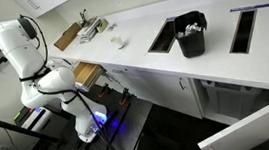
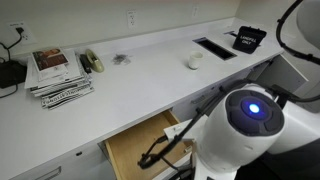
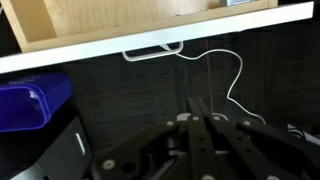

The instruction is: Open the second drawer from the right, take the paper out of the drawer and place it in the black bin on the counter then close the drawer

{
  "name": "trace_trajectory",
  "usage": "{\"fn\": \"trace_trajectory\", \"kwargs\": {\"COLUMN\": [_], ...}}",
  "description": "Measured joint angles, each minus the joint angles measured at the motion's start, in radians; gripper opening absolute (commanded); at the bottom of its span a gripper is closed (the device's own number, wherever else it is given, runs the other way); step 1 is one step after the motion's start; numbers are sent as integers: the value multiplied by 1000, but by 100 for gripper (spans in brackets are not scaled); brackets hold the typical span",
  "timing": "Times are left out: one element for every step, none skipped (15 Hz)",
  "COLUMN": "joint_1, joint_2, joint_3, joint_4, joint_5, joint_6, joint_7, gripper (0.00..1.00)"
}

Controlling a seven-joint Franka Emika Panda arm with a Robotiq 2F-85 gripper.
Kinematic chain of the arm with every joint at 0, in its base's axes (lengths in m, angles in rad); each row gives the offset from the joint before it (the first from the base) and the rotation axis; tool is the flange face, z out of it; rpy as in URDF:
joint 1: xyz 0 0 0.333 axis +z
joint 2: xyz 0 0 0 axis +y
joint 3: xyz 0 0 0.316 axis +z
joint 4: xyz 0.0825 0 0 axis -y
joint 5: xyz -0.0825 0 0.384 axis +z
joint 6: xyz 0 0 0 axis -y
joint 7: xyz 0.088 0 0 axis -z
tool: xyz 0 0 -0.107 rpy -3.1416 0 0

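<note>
Jaws pressed together, nothing between them; in the wrist view they sit low, just short of the drawer [image 3: 100,20], which stands pulled out with its tan box open to view. Its wire handle [image 3: 152,50] is ahead and left of the jaws and a little above, apart from them. Drawer likely stiff and rides on slides. It should move with a modest, square push on the flat front, or with a pinch on the handle's middle. No paper shows in the part of the box that can be seen. A small white cup [image 1: 121,41] on the surface [image 2: 150,85], well above and away from the jaws, is not the paper. Paper: very light, soft, crushes easily, take it across its bulk. Black bin [image 1: 192,44] stands farther along the surface between the two cut-outs, with white scraps [image 1: 191,21] at its mouth. Edges to mind: lower lip of the drawer front, and the surface's overhang above the box. A thin white cable [image 3: 235,75] loops ahead and right of the jaws and could snag. A blue object [image 3: 30,100] crowds the left. Open room is mostly straight ahead.
</note>
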Motion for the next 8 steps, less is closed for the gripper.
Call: {"fn": "trace_trajectory", "kwargs": {"joint_1": [28,57,87,122,147,162,169,169], "joint_2": [27,53,79,105,123,135,143,144], "joint_3": [-15,-32,-52,-77,-96,-107,-110,-111], "joint_4": [19,38,59,84,102,117,127,130], "joint_5": [-21,-42,-61,-83,-94,-98,-100,-102], "joint_6": [-2,-6,-11,-25,-37,-44,-47,-48], "joint_7": [-32,-63,-94,-121,-134,-145,-148,-148], "gripper": [0,0,1,1,1,1,1,1]}}
